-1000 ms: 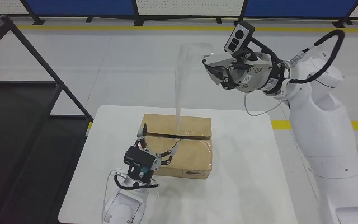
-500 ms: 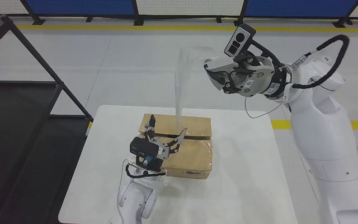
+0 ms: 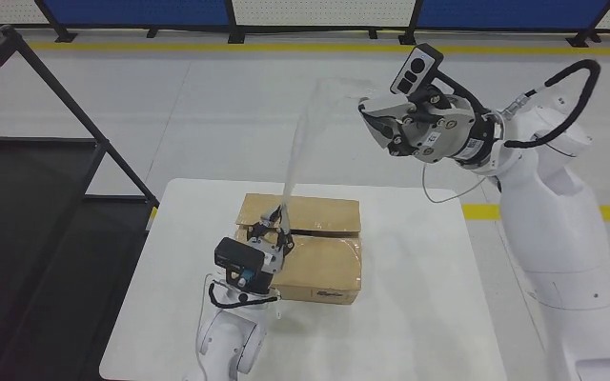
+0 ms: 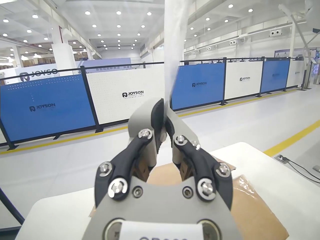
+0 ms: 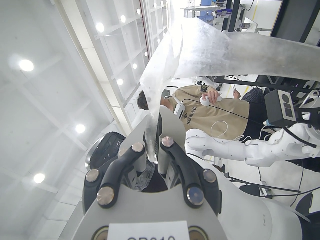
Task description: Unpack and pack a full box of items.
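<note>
One cardboard box (image 3: pixel 319 257) is seen lying shut at mid-table (image 3: pixel 419 305), and the clear tape strip (image 3: pixel 298 152) above it hangs slack, low between the closing fingers of the left gripper (image 4: pixel 163 112) and pinched high between those of the right gripper (image 5: pixel 153 126).

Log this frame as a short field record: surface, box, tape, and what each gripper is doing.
surface: white table
box: brown cardboard box, closed, lying flat on the table
tape: long clear tape strip, hanging slack between the two grippers
left gripper: closing on the strip's lower end, just above the box top
right gripper: shut on the strip's upper end, raised past the table's far edge
unclear: whether any of the strip is stuck to the box
</note>
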You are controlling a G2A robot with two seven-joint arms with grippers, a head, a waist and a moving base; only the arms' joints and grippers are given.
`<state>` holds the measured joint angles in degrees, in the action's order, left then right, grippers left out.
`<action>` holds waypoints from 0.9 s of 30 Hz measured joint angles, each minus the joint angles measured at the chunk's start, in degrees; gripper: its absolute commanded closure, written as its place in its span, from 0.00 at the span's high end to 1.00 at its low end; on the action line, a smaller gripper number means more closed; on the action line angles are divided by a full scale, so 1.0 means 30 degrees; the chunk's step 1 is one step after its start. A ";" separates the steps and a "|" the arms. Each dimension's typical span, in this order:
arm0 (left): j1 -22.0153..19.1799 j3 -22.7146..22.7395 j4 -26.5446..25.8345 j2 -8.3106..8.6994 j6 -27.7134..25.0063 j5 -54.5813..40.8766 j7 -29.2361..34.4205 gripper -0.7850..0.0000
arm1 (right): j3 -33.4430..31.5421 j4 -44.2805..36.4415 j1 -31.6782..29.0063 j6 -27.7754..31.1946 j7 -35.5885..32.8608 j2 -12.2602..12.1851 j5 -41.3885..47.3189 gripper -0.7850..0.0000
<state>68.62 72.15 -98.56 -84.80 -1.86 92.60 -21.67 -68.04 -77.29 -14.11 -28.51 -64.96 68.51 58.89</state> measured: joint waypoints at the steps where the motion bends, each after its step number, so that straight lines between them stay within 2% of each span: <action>1: 0.0175 0.0144 -0.0206 0.0040 -0.0055 0.0096 0.0066 0.00 | -0.0004 0.0056 0.0007 -0.0220 -0.0055 -0.0034 -0.0067 0.00; 6: 0.1688 0.1361 -0.2455 0.0389 -0.1139 0.0983 0.1383 0.00 | 0.0012 0.0569 0.0166 -0.2140 -0.1207 -0.0439 -0.1703 0.00; 11: 0.3824 0.3236 -0.5892 0.0862 -0.4212 0.1222 0.5014 0.00 | 0.1171 0.0969 0.0040 -0.2123 -0.1486 -0.1161 -0.2728 0.00; 16: 0.5793 0.4750 -0.9361 0.1098 -0.6653 -0.1808 0.8845 0.00 | 0.3276 0.1701 0.0353 -0.1697 -0.1914 -0.2282 -0.2758 0.00; 19: 0.6818 0.5277 -1.1451 0.1167 -0.7103 -0.4169 1.0648 0.00 | 0.4522 0.2212 0.0685 -0.1505 -0.2107 -0.2983 -0.2038 0.00; 21: 0.7186 0.5569 -1.2045 0.1210 -0.7132 -0.5183 1.1444 0.00 | 0.5237 0.2486 0.0904 -0.1401 -0.2213 -0.3409 -0.1419 0.00; 24: 0.7300 0.5922 -1.2043 0.1274 -0.7395 -0.7151 1.2229 0.00 | 0.6346 0.2867 0.1256 -0.1291 -0.2324 -0.4120 -0.0191 0.00; 27: 0.7313 0.5977 -1.2026 0.1288 -0.7463 -0.7737 1.2574 0.00 | 0.6602 0.2906 0.1296 -0.1277 -0.2340 -0.4275 0.0213 0.00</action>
<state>90.56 90.08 -134.64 -80.94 -24.25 69.39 16.05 -48.24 -68.57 -10.22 -32.34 -71.97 55.69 59.53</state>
